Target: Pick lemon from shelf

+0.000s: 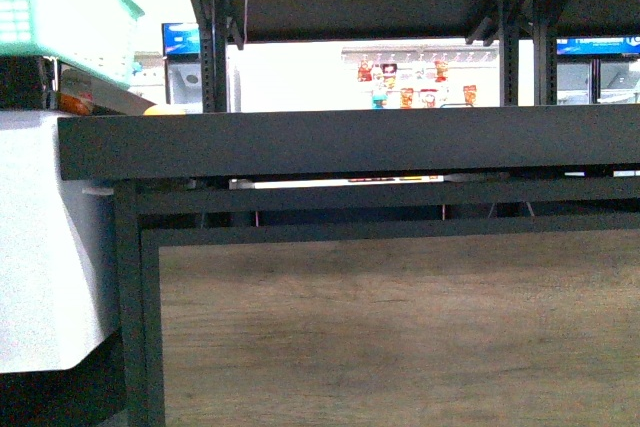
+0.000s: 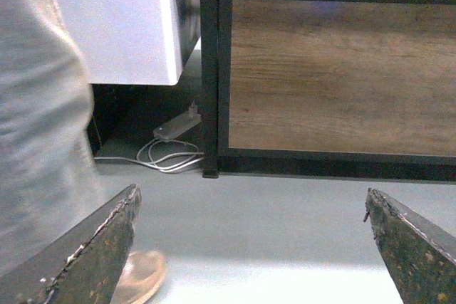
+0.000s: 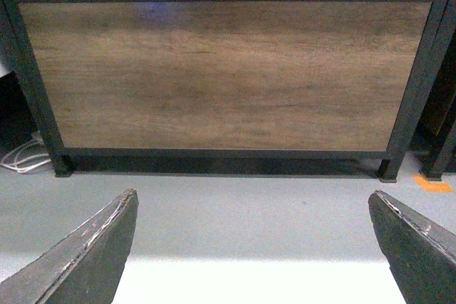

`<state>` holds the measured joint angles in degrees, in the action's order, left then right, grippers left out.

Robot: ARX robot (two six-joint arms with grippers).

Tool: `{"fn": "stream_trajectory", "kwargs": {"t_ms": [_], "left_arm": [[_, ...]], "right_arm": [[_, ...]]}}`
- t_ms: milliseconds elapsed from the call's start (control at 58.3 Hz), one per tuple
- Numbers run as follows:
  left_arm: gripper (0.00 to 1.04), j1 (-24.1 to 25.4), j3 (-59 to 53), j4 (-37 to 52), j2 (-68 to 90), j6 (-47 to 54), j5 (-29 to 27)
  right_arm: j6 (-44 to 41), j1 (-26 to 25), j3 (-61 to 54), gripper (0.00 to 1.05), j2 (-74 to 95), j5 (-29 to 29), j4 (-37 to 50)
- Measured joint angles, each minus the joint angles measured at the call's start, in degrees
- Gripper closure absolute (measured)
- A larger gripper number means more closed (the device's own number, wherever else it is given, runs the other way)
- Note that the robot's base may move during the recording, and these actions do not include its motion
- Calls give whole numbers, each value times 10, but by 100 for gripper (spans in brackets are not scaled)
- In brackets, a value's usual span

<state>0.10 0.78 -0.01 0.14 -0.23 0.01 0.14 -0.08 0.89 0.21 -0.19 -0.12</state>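
1. Nearest, the left hand [image 2: 251,191] hangs low over the floor [image 2: 285,226], released, its two dark fingers spread wide with nothing between them. The right hand [image 3: 253,194] is the same: spread and empty.
2. Just left of the left hand stands a person's leg [image 2: 35,119] in pale trousers, with the shoe [image 2: 142,275] close by one finger. A swing to the left could strike it.
3. Further in, a white cable [image 2: 167,158] lies coiled on the floor by the shelf's left post.
4. Then comes the shelf [image 1: 350,142], with a wood panel [image 1: 400,327] in a black frame below and a thick dark tray above. Both hands appear to sit well beneath that tray, so a straight rise close to it could catch the tray's front edge from below.
5. The lemon is not plainly in view. The front camera sees the tray edge-on, so its top is hidden. Only a yellow-orange sliver [image 1: 160,109] peeps over its far left end, and I cannot tell whether that is the lemon or another fruit. Reaching on that guess risks grasping the wrong one, or nudging it so it rolls off.
6. A teal basket [image 1: 60,2] sits up left, near that sliver — an arm going there could knock it.
7. Farthest, seen through the shelf, is white store shelving [image 1: 410,77] with small colourful packets.
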Motion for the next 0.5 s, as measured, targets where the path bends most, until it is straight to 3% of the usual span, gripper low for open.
{"fn": "stream_trajectory", "kwargs": {"t_ms": [497], "left_arm": [[8, 0, 0, 0, 0, 0, 0]], "right_arm": [[0, 0, 0, 7, 0, 0, 0]]}}
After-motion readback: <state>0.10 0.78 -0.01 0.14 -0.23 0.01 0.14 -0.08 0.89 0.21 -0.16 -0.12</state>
